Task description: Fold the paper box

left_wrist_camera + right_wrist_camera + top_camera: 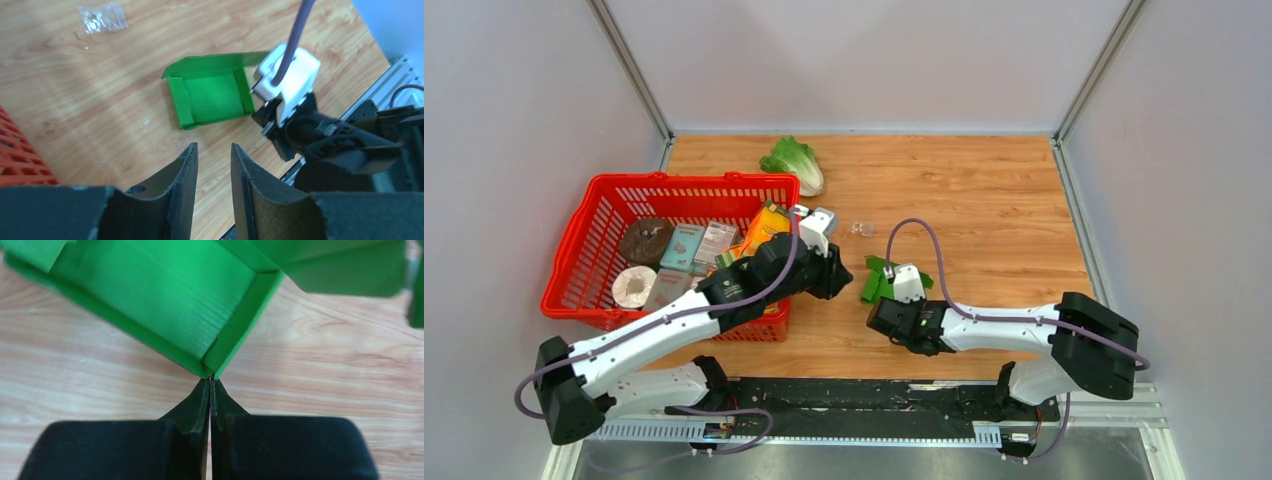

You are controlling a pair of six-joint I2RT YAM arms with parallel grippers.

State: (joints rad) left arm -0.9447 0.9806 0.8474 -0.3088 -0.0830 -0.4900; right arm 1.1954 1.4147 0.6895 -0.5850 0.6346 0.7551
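The paper box (876,280) is bright green card lying in the middle of the wooden table as a shallow open tray with raised walls and one flap (220,60) standing up. My right gripper (210,379) is shut, and its fingertips pinch the near corner of the paper box (165,295). In the left wrist view the right gripper (264,119) sits against the right wall of the paper box (212,95). My left gripper (214,146) hovers just short of the box's near side, open, with only bare table between its fingers. From above, the left gripper (839,275) is immediately left of the box.
A red basket (574,260) holding several groceries, among them an orange carton (764,225), stands at the left, close to my left arm. A lettuce (794,160) lies behind it. A small clear plastic bag (861,228) lies beyond the box. The black rail (854,400) runs along the near edge.
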